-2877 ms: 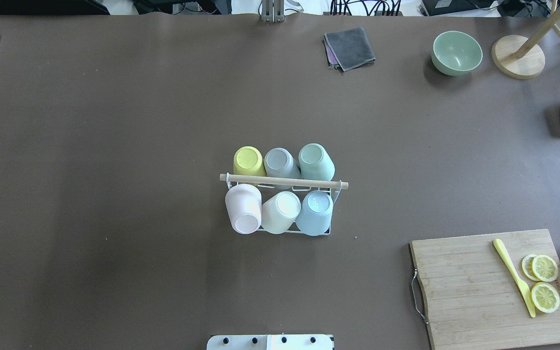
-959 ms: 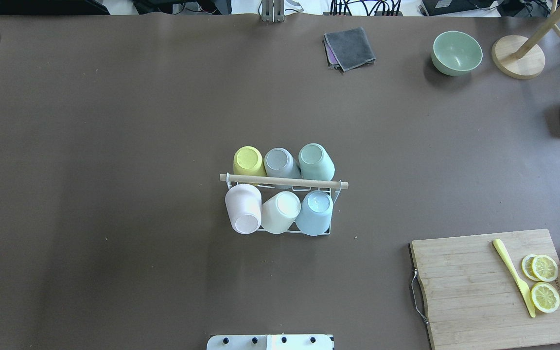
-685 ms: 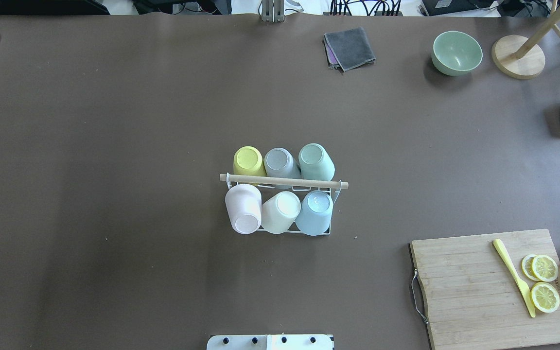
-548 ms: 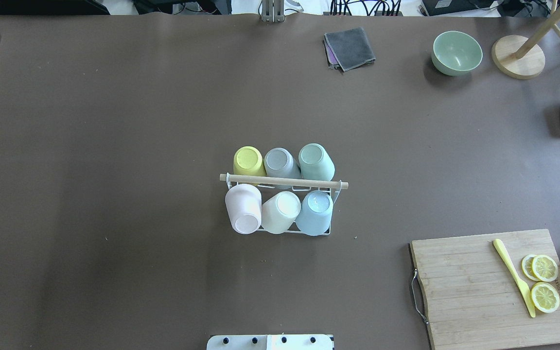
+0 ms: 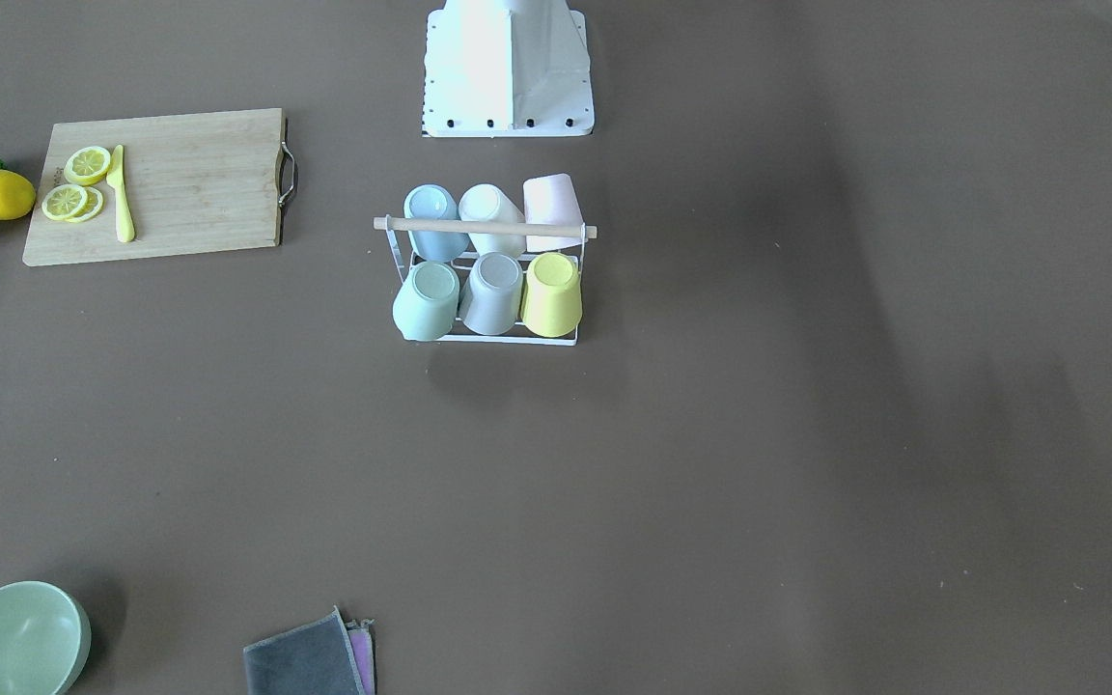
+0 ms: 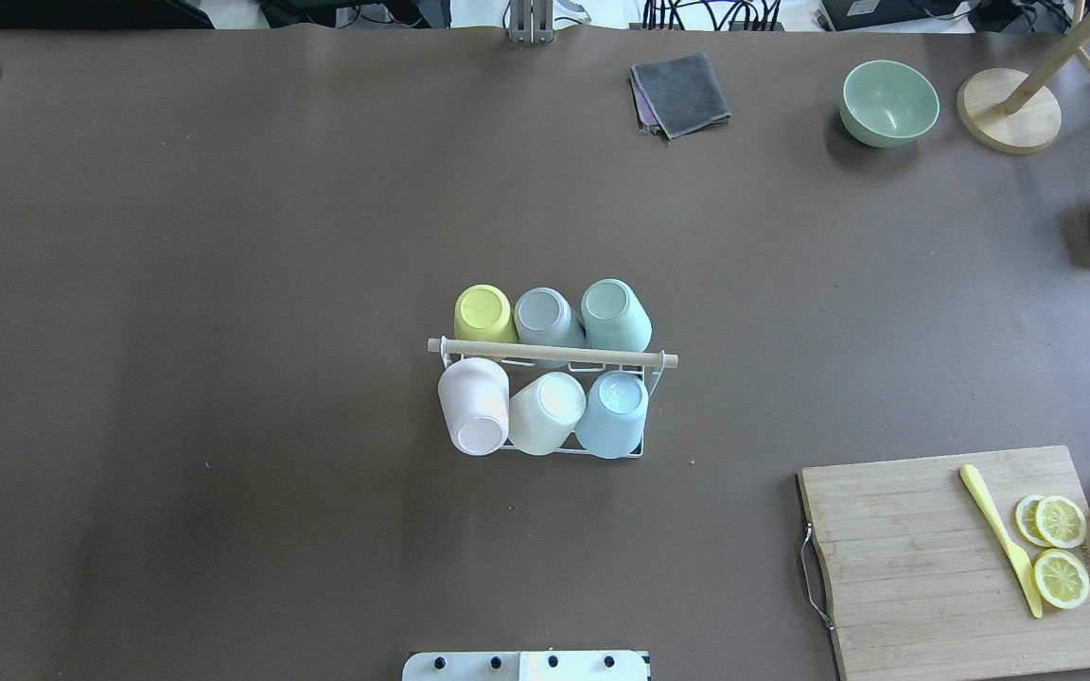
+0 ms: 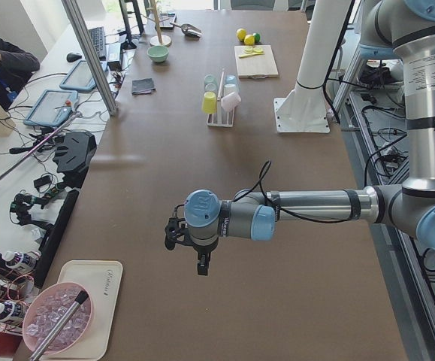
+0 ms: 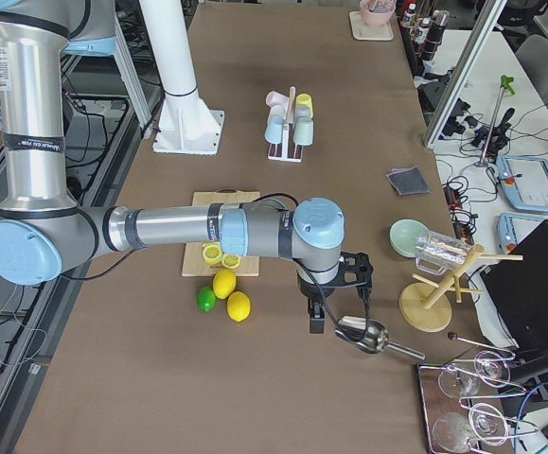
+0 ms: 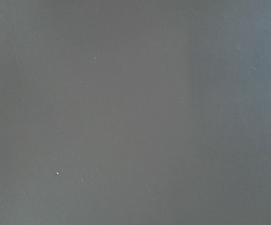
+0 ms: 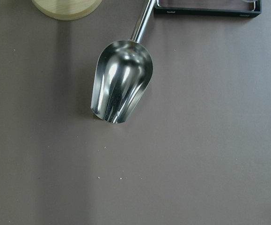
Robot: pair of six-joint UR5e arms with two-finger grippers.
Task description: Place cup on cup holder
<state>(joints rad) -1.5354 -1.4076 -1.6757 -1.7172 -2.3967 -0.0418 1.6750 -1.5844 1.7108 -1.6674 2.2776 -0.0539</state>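
1. The cup holder [image 6: 602,357]: white wire rack with a wooden rod on top, standing mid-table in front of the robot's base.
2. Six cups, upturned on its prongs. Far row: yellow cup [image 6: 483,313], grey cup [image 6: 545,316], mint cup [image 6: 615,314]. Near row: pink cup [image 6: 472,405], cream cup [image 6: 545,411], blue cup [image 6: 613,413].
3. The left gripper [image 7: 200,263]: over bare table, well apart from the rack. Cannot tell whether its fingers are spread or closed.
4. The right gripper [image 8: 315,322]: above a metal scoop [image 10: 121,84]. Finger state likewise cannot be told.
5. Sundries: cutting board [image 6: 923,567] with lemon slices [image 6: 1060,549] and yellow knife [image 6: 999,539]; green bowl [image 6: 888,102]; grey cloth [image 6: 682,93].
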